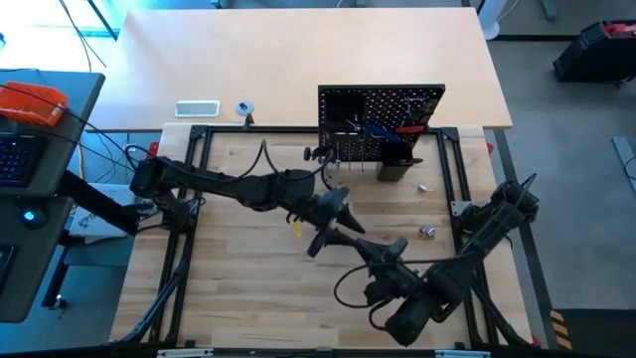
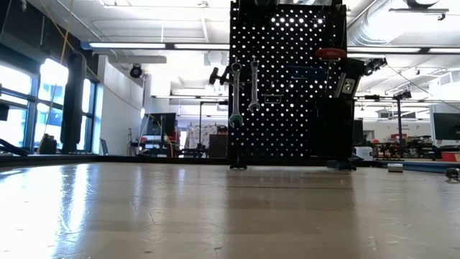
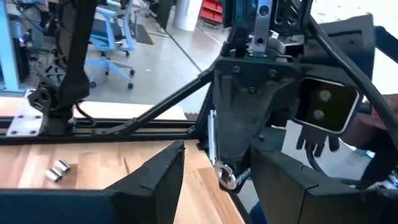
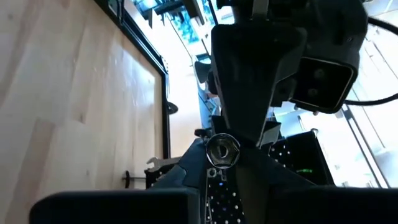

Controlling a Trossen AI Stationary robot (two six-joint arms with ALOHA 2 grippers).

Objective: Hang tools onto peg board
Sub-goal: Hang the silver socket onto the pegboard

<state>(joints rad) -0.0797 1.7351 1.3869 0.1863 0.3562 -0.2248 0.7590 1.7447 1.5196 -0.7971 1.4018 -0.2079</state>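
The table (image 1: 229, 288) is a pale butcher-block top of glued wood strips, bounded by a black metal frame (image 1: 194, 159) along its edges. The peg board (image 1: 381, 121) stands upright at the far edge, its feet resting on the wood. Just in front of the board's right part stands a small dark bin (image 1: 394, 169). Loose metal bits lie on the right half — 1 small silver piece (image 1: 422, 187) near the bin and a cluster of 2 (image 1: 427, 231) nearer the front. A small yellow tag hangs from the left arm near its gripper.
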